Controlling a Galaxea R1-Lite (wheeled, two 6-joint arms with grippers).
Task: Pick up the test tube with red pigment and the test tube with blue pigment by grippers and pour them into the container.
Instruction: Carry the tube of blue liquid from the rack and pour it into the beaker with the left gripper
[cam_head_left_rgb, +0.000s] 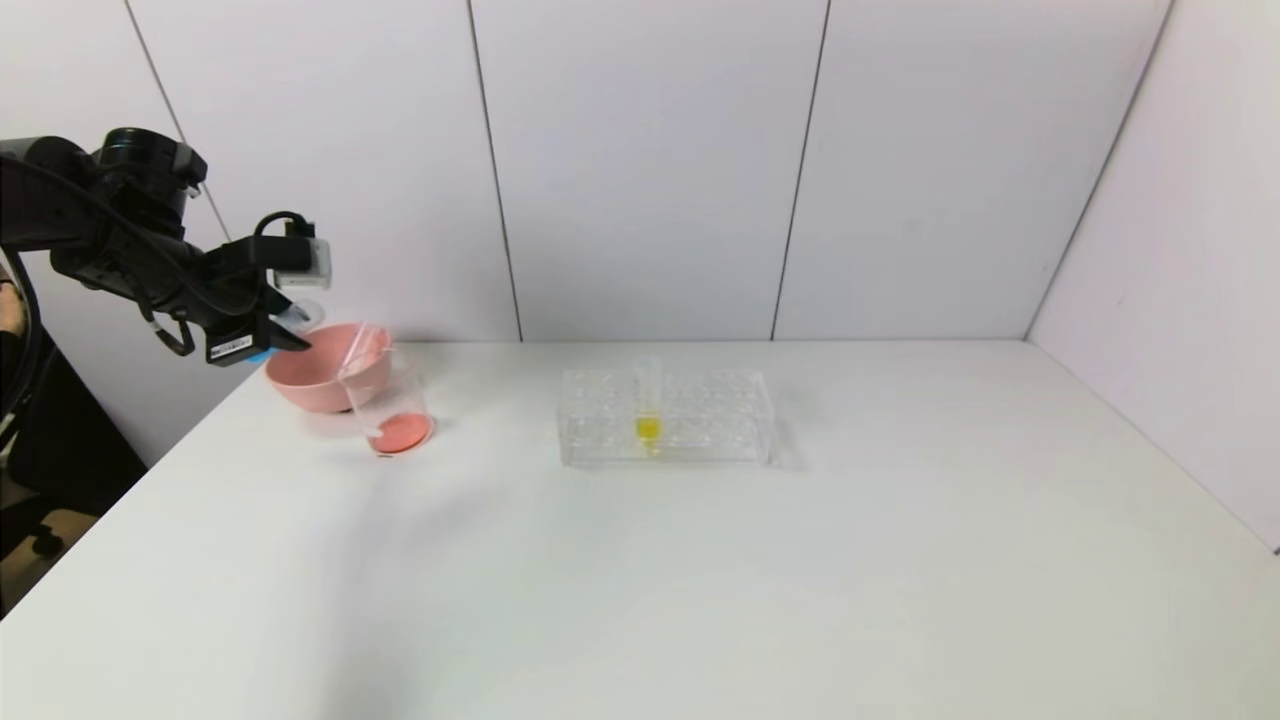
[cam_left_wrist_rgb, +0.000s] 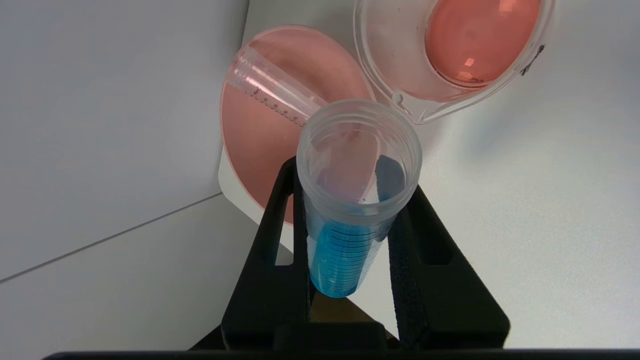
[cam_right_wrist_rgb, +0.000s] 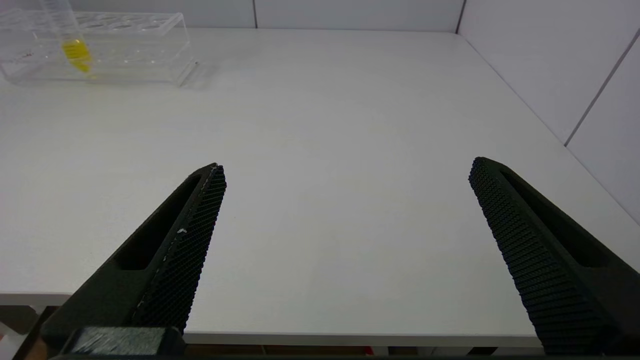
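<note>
Right now the left gripper (cam_left_wrist_rgb: 350, 260) is clamped on the test tube with blue pigment (cam_left_wrist_rgb: 350, 220), holding it in the air up and to the outer side of the container (cam_head_left_rgb: 388, 405), over the far left corner of the table (cam_head_left_rgb: 700, 580) and close to the pink bowl (cam_head_left_rgb: 318, 380). The tube's open mouth faces up toward the wrist camera and the blue liquid sits low near the jaws, so nothing looks poured yet.

The container stands just in front of the bowl, touching or nearly so, with red-orange liquid already at its bottom. An emptied clear tube (cam_left_wrist_rgb: 272, 90) lies slanted in the bowl — by that liquid, most likely the test tube with red pigment.

To pour well, I would first carry the tube's mouth over the container's opening — not the bowl, which sits right behind it — and bring the lip low and inside the rim before tipping. Tilt slowly by rolling the wrist, since the container is narrow and light and a nudge could topple it.

The right gripper (cam_right_wrist_rgb: 345, 240) hangs far from the container, off the near right edge of the table, its jaws spread wide and empty. Beside the container, toward the middle, the clear rack (cam_head_left_rgb: 665, 415) holds a yellow-tipped tube (cam_head_left_rgb: 647, 405).
</note>
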